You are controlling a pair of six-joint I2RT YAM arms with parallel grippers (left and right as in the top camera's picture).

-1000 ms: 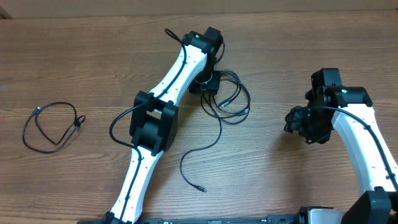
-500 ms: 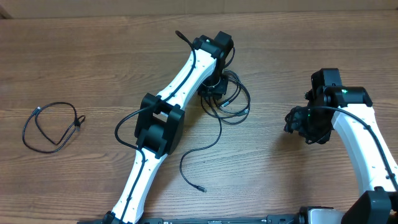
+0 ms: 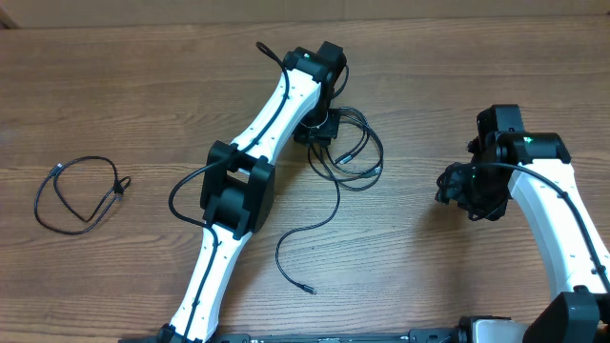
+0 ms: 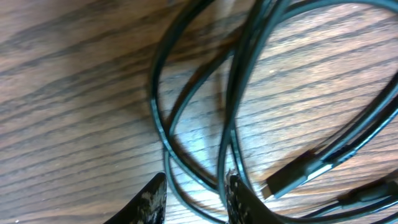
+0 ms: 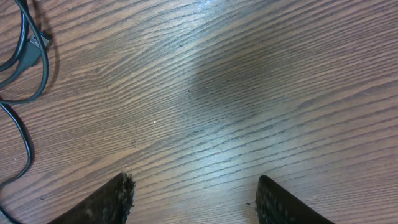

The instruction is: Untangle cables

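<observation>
A tangle of thin black cables (image 3: pixel 353 148) lies on the wooden table at centre back, with one tail running down to a plug end (image 3: pixel 307 287). My left gripper (image 3: pixel 316 131) sits at the tangle's left edge. In the left wrist view my left gripper (image 4: pixel 194 198) is partly open, low over the wood, with cable strands (image 4: pixel 163 127) running between the fingertips, not pinched; a plug (image 4: pixel 298 175) lies just right. My right gripper (image 3: pixel 456 186) is open and empty over bare wood, right of the tangle; the cables (image 5: pixel 28 59) show at its view's left edge.
A separate black cable loop (image 3: pixel 81 191) lies at the far left of the table. The left arm's white links and black elbow (image 3: pixel 233 186) stretch diagonally across the table's middle. The right arm (image 3: pixel 548 219) stands along the right side.
My left arm swung a little to the right and then back left, ending about where it was. The cable tangle has barely shifted. The right arm has not moved.
</observation>
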